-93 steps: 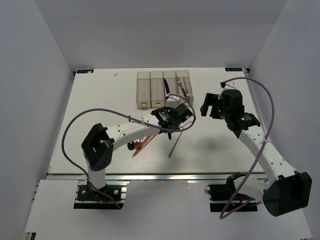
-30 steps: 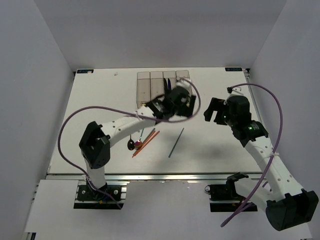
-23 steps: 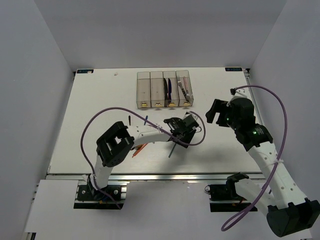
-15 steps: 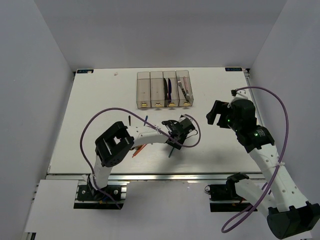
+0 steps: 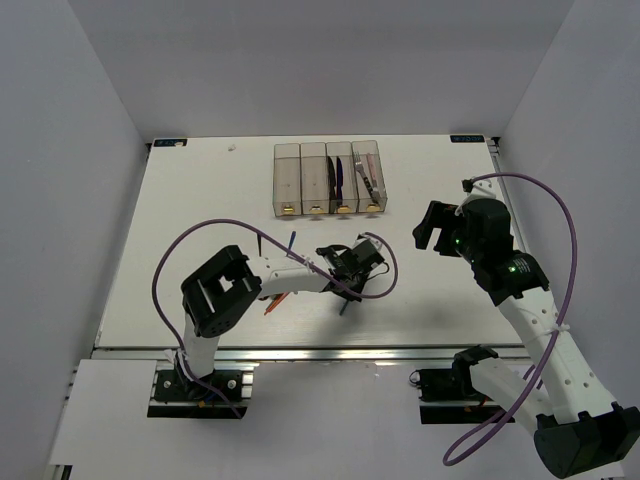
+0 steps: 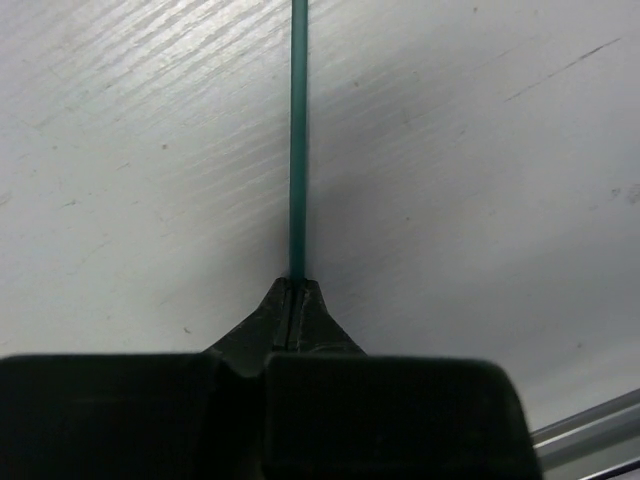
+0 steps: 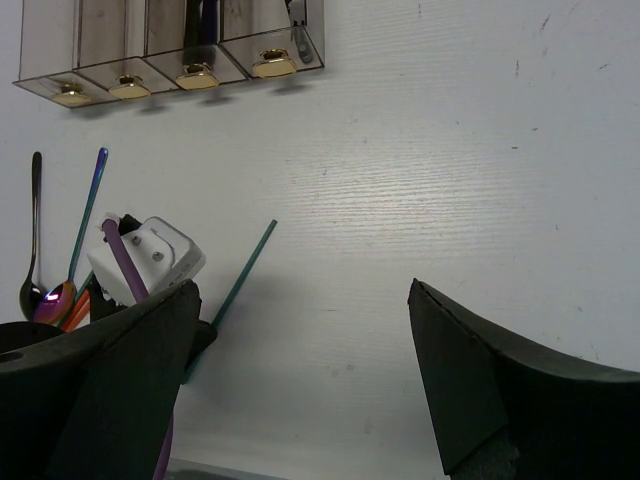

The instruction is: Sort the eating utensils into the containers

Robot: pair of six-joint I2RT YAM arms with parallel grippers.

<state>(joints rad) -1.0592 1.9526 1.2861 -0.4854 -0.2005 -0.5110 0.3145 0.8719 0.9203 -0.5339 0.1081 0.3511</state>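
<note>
After its jaws stood wide, the left gripper (image 6: 297, 292) clamped the teal chopstick (image 6: 298, 130).
Binning seemed next; right gripper (image 7: 300, 310) gaped empty.

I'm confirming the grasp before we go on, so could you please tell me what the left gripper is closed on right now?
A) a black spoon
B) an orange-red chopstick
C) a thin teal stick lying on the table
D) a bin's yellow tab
C: in the left wrist view the left gripper has its jaws pinched together on the near end of the thin teal stick, which runs straight away over the white table.
</note>
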